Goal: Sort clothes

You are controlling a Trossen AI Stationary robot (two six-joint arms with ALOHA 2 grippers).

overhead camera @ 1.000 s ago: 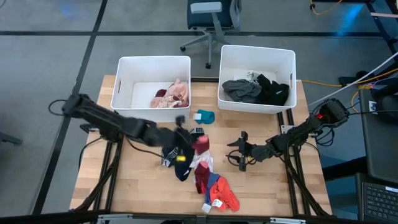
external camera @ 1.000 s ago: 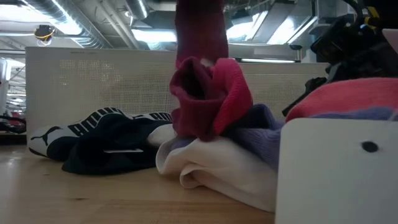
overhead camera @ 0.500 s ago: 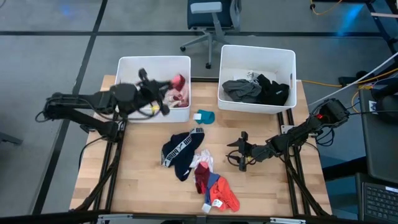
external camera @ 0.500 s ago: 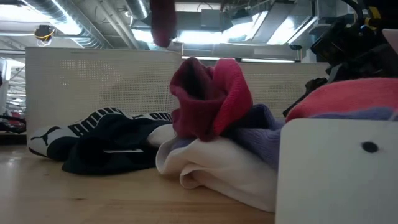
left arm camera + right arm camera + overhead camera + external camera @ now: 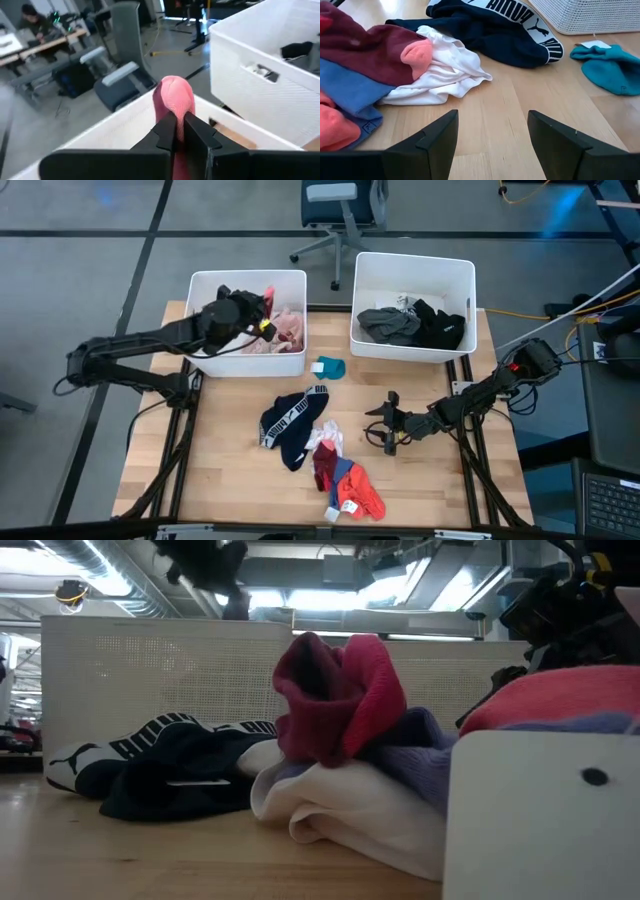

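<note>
Red garment (image 5: pixel 173 97) over left bin, mixed clothes (image 5: pixel 335 470) on table

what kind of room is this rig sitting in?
Probably a robotics lab or shared workshop, not a home. An office chair stands on grey floor behind the wooden table, cables trail off to the right side, and a person sits at a workbench farther back.

My wooden surface (image 5: pixel 220 470) sits on a grey floor (image 5: pixel 80 270) crossed by dark lines. An office chair (image 5: pixel 335 210) stands beyond its far edge. Level across it I see a perforated white panel (image 5: pixel 140 670), ceiling ducts (image 5: pixel 120 570) and bright lights overhead.
</note>
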